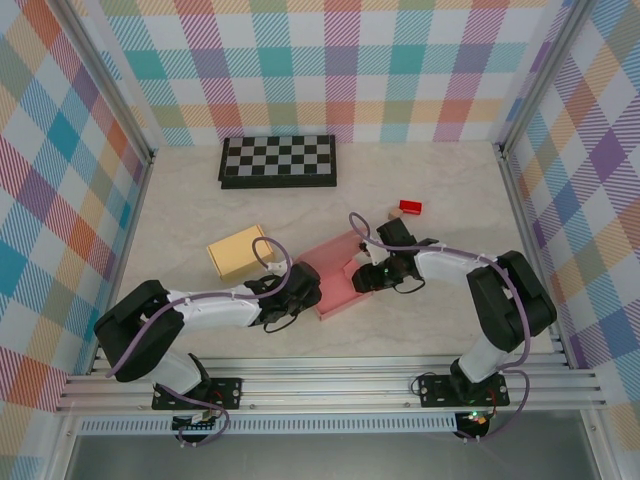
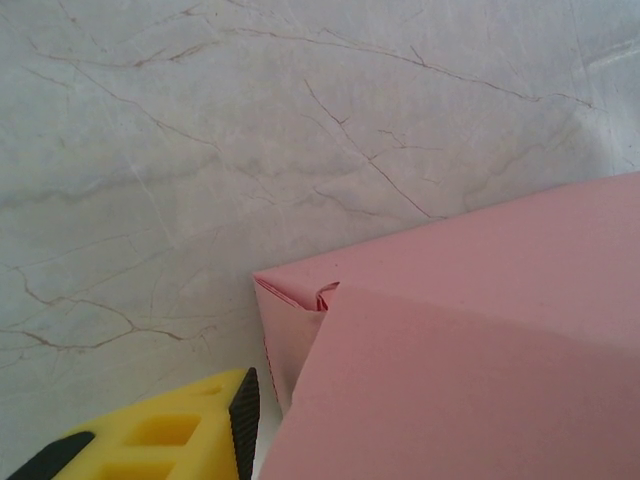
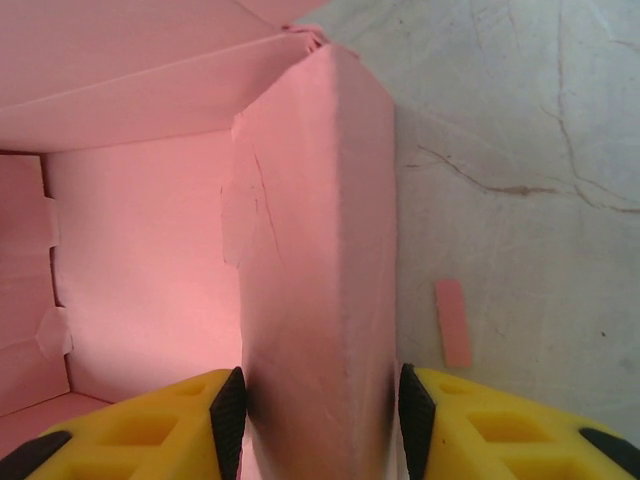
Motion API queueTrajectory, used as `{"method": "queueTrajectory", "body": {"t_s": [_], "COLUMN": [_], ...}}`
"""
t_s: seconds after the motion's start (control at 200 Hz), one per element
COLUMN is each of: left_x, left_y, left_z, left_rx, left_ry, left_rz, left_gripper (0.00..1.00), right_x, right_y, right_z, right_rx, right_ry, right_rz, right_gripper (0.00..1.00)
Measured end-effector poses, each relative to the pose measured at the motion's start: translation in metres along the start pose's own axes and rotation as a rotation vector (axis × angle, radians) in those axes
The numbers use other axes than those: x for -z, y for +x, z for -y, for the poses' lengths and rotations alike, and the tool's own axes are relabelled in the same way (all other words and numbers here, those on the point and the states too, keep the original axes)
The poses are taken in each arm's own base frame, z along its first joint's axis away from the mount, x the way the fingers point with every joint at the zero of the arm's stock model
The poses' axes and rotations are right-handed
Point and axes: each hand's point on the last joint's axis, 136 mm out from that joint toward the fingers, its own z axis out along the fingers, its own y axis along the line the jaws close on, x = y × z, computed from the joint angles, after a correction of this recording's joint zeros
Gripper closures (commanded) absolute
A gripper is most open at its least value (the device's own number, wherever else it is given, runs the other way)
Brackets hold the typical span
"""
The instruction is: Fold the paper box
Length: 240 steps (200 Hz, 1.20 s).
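The pink paper box (image 1: 335, 272) lies partly folded in the middle of the table. My right gripper (image 3: 318, 420) is part open around its raised side wall (image 3: 315, 250), one black pad on each side; the box's inside lies to the left of that wall. From above, the right gripper (image 1: 365, 277) is at the box's right edge. My left gripper (image 1: 297, 290) is at the box's left edge. A pink panel (image 2: 470, 370) covers most of its jaws. One yellow finger (image 2: 245, 415) shows, a thin gap from the paper, so its state stays unclear.
A yellow box (image 1: 238, 252) sits just left of the pink one. A folded chessboard (image 1: 280, 161) lies at the back. A small red block (image 1: 410, 207) rests behind the right gripper. A loose pink strip (image 3: 453, 322) lies on the marble right of the raised wall.
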Motion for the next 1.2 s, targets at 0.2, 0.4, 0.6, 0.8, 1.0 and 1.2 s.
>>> {"method": "queueTrajectory", "body": {"t_s": [0.2, 0.4, 0.6, 0.8, 1.0, 1.2], "left_x": [0.000, 0.000, 0.000, 0.001, 0.002, 0.002], "left_y": [0.001, 0.000, 0.000, -0.001, -0.004, -0.003], "left_z": [0.000, 0.000, 0.000, 0.000, -0.001, -0.006], "left_rx": [0.002, 0.003, 0.003, 0.004, 0.022, 0.025], "left_ry": [0.001, 0.000, 0.000, -0.002, -0.001, -0.011], "left_rz": [0.000, 0.002, 0.003, 0.010, 0.023, 0.027], "left_gripper": [0.61, 0.61, 0.61, 0.61, 0.62, 0.62], "right_x": [-0.003, -0.005, -0.008, -0.009, -0.012, -0.013], "right_y": [0.010, 0.010, 0.010, 0.009, -0.001, -0.001], "right_z": [-0.005, -0.004, -0.004, 0.006, 0.006, 0.007], "right_rx": [0.009, 0.001, 0.016, 0.035, 0.070, 0.120], "right_ry": [0.008, 0.018, 0.080, 0.240, 0.375, 0.502], "right_rz": [-0.043, -0.070, -0.099, -0.129, -0.115, -0.085], "right_gripper": [0.51, 0.50, 0.55, 0.90, 1.00, 1.00]}}
